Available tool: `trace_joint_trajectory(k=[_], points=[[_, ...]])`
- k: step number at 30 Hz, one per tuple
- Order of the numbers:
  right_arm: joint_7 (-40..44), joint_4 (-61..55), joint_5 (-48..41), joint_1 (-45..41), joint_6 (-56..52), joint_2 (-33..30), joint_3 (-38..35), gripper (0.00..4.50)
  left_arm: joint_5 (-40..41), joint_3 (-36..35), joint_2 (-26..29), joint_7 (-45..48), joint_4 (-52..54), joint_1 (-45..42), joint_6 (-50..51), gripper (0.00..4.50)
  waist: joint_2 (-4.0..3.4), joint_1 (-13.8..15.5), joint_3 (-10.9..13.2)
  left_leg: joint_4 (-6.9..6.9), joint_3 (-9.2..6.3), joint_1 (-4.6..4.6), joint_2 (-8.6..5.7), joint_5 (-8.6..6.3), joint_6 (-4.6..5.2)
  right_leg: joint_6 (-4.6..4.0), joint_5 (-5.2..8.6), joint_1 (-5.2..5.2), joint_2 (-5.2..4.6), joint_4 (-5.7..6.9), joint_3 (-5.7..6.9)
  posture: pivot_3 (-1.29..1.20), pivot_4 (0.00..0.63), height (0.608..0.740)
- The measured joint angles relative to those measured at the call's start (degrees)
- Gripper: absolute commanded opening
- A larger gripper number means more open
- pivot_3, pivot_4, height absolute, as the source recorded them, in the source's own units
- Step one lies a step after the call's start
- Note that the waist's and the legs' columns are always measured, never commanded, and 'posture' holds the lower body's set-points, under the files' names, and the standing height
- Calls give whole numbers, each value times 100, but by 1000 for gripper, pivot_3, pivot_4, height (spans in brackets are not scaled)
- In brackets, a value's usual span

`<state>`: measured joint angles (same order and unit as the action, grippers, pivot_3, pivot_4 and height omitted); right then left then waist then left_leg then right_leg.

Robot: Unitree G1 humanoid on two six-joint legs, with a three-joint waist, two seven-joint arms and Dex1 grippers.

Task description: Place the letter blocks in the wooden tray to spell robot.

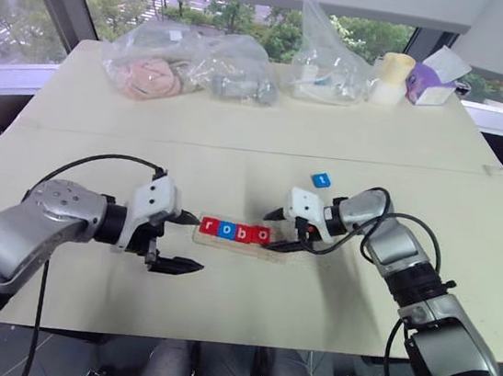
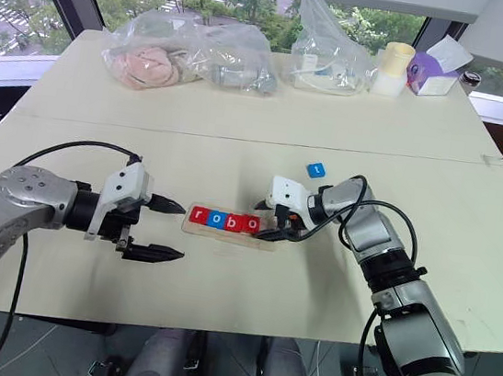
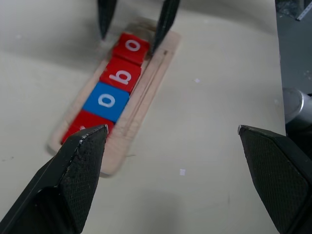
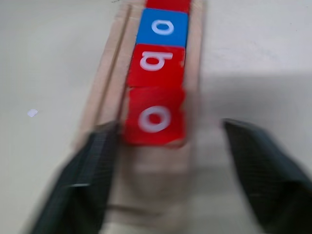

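Note:
The wooden tray [image 1: 246,245] lies at the table's middle front, with letter blocks in its slot reading r [image 1: 210,227], o [image 1: 226,230], b [image 1: 244,232], o [image 1: 262,235]. The last red o [image 4: 155,117] lies flat in the slot, with bare tray [image 4: 156,180] beyond it. My right gripper [image 1: 271,230] is open at the tray's right end, its fingers [image 4: 85,170] straddling that o without gripping it. My left gripper [image 1: 192,242] is open just off the tray's left end, holding nothing. A blue t block [image 1: 321,180] lies loose on the table behind the right gripper.
Along the far edge of the table stand clear plastic bags [image 1: 189,67] with contents, another bag [image 1: 328,64], a pale cup [image 1: 394,77] and a purple tissue box [image 1: 430,82]. A seam [image 1: 238,147] crosses the tabletop.

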<state>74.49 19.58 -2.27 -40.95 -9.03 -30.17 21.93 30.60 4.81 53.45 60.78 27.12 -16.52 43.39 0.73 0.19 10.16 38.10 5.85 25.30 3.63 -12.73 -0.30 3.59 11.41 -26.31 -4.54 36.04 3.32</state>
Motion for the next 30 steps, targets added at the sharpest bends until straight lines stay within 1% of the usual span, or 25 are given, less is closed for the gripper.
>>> trace_joint_trajectory(k=[4,9,12,15,18,22,25,30], points=[[-130,-325,-81,40,-145,14,-83,4433,-6,0,0,-14,-2,-3,-5,4500,0,0,0,0,0,0,0,0,0,0,0,-1,0,0,0,0,150,739],[-730,-542,-454,-55,-325,203,-813,4433,-5,5,-18,-118,-16,-234,25,4500,0,15,0,1,0,0,0,0,-1,0,-1,1,0,0,0,0,150,739],[-860,-558,-534,-75,-402,130,-1013,4433,-17,51,-69,-122,-122,-256,14,4500,0,19,0,1,0,1,0,0,-1,0,0,1,0,0,0,0,150,739],[-911,-717,-480,154,-364,-39,-1009,4433,-51,74,-80,-121,-184,-253,-2,4500,0,23,0,0,0,2,0,0,-1,2,1,0,0,0,0,0,150,739],[-1104,-717,-186,507,-99,-141,-871,4433,-89,75,-83,-118,-238,-232,-23,4500,0,18,0,0,1,1,0,0,-1,2,1,0,-1,0,0,0,150,739],[-1371,-689,94,672,155,-104,-753,4433,-92,76,-122,-94,-240,-223,-51,4500,0,-20,0,1,0,0,0,0,-1,5,3,-1,0,3,0,0,150,739],[-1408,-706,96,743,185,-7,-744,4433,-121,76,-122,-61,-247,-194,-137,4500,0,-80,0,1,-1,0,1,1,-1,1,1,0,1,4,0,0,150,739],[-1400,-730,98,833,182,-5,-683,4433,-145,76,-121,14,-363,-160,-224,4500,0,-91,0,1,-1,0,0,1,-1,2,1,0,0,3,0,0,150,739]])
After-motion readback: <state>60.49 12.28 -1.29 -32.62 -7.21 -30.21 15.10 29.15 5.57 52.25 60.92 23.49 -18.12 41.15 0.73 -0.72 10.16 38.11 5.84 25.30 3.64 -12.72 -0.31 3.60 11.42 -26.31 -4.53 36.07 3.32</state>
